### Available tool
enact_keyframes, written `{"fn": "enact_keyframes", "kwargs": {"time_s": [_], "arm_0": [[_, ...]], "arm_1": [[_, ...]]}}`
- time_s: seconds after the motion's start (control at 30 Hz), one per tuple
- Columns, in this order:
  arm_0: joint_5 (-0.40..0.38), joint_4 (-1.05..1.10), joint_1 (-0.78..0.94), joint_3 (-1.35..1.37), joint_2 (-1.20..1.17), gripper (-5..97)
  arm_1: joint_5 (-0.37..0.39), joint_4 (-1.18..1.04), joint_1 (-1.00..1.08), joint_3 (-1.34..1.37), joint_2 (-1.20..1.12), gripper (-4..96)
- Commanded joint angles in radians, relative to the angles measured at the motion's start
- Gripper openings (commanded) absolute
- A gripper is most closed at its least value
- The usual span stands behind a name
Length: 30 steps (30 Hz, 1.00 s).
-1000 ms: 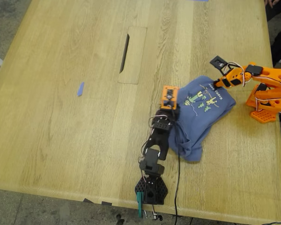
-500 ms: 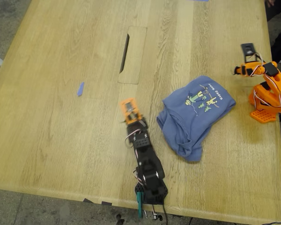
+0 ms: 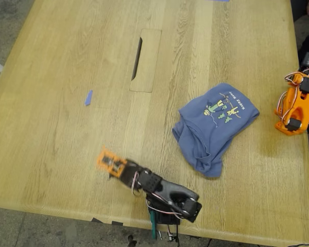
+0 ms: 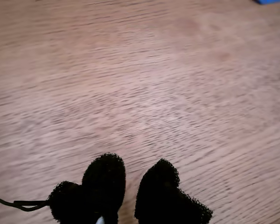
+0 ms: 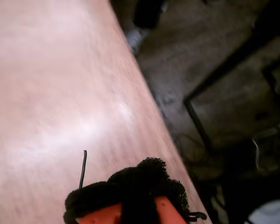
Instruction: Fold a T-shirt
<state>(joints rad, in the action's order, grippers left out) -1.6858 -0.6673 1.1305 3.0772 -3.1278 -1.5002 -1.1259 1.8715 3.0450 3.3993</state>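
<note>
The slate-blue T-shirt lies bunched in a rough fold on the wooden table, right of middle in the exterior view, print facing up. No gripper touches it. My first gripper, orange on a black arm, lies low over bare wood well to the exterior view's left of the shirt; in the first wrist view its black foam fingertips stand close together and hold nothing. My second gripper is shut and empty, looking over the table's edge; its orange arm is folded back at the exterior view's right.
A small blue strip lies on the table to the exterior view's left and shows at the first wrist view's edge. A cable slot panel sits in the table's middle. The floor shows past the table edge.
Both grippers left the shirt. The first arm swung from the shirt's edge to the exterior view's left and dropped low. The second arm drew back and folded up. The shirt stayed put.
</note>
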Motion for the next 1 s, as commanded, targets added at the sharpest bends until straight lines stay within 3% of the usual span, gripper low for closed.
{"fn": "enact_keyframes", "kwargs": {"time_s": [0.0, 0.13, 0.37, 0.97], "arm_0": [[-0.014, -0.13, 0.094, -0.009, -0.149, 7], [0.015, -0.221, 0.195, -0.009, -0.212, 3], [0.064, -0.723, 0.379, -0.011, -0.482, 0], [0.031, -0.759, 0.399, -0.011, -0.482, 0]], "arm_1": [[0.018, -0.041, 0.083, 0.006, 0.008, 0.0], [0.005, -0.129, 0.218, 0.04, 0.008, 0.0], [-0.014, -0.17, 0.285, 0.087, 0.008, 0.0], [-0.018, -0.123, 0.285, 0.215, 0.008, 0.1]]}}
